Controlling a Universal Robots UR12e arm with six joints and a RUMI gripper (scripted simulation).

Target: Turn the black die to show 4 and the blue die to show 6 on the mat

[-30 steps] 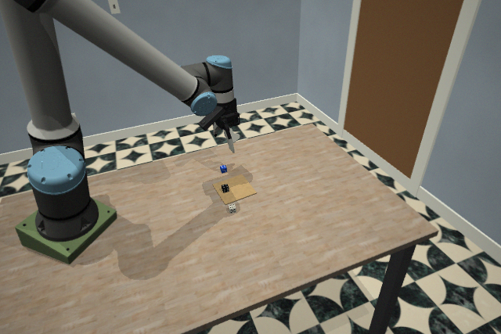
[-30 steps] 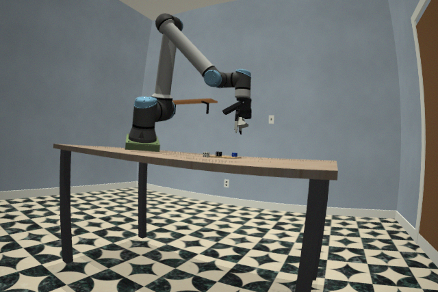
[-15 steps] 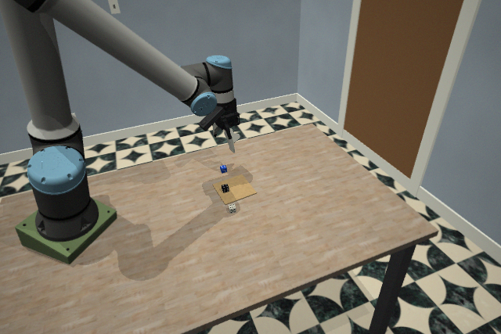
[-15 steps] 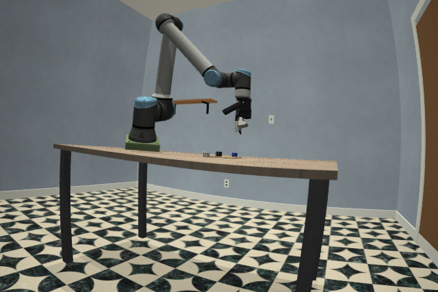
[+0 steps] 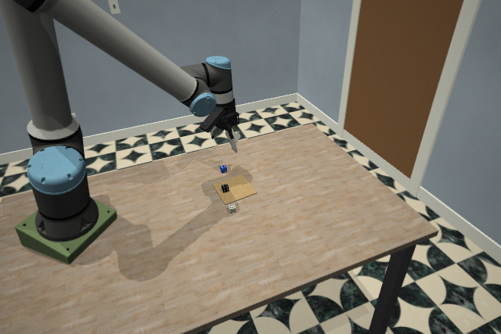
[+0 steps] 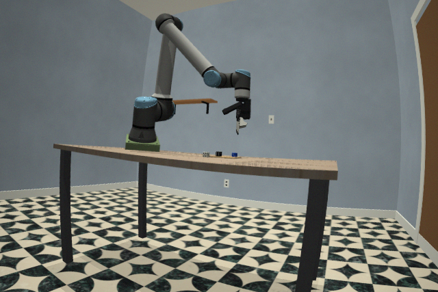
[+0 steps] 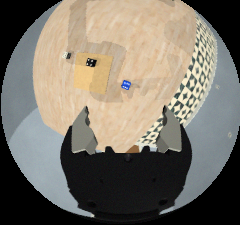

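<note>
The black die (image 5: 225, 188) (image 6: 218, 153) (image 7: 91, 62) sits on the tan mat (image 5: 244, 190) (image 7: 93, 81), near its edge on the robot base's side. The blue die (image 5: 223, 168) (image 6: 234, 154) (image 7: 126, 85) sits on the table, off the mat. The white die (image 5: 232, 208) (image 6: 206, 154) (image 7: 67, 55) sits on the table just off the mat's opposite side. All three look flat. Their pips are too small to read surely. My gripper (image 5: 224, 144) (image 6: 240, 130) (image 7: 125, 106) is wide open and empty, pointing down high above the table, beyond the blue die from the mat.
The wooden table (image 5: 307, 209) (image 6: 282, 165) carries the arm's green base (image 5: 66, 251) (image 6: 142, 146) at one end. The table's long back edge (image 5: 275, 133) runs behind the blue die. The arm reaches over the table and casts shadows near the mat.
</note>
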